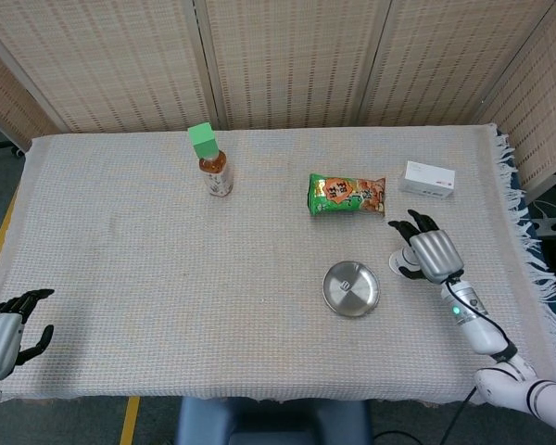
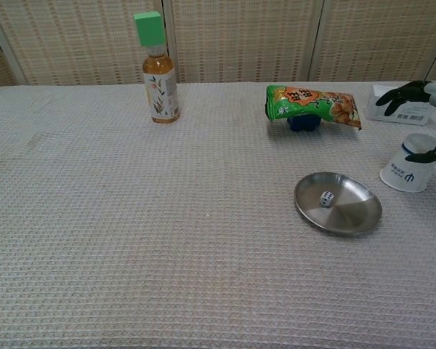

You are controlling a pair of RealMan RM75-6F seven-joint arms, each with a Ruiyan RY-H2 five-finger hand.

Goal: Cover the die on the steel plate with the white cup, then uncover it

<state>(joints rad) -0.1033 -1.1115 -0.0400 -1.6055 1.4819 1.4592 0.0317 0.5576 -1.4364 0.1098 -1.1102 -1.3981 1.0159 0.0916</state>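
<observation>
From my head view the right hand covers most of the white cup, and the chest view cuts that hand at the right edge, so I can't tell if the fingers touch the cup. Die pips too small to read; in the head view I can't pick it out. Left hand is cropped at the frame corner, and something blue sits mostly hidden under the snack bag, maybe a cap.
</observation>
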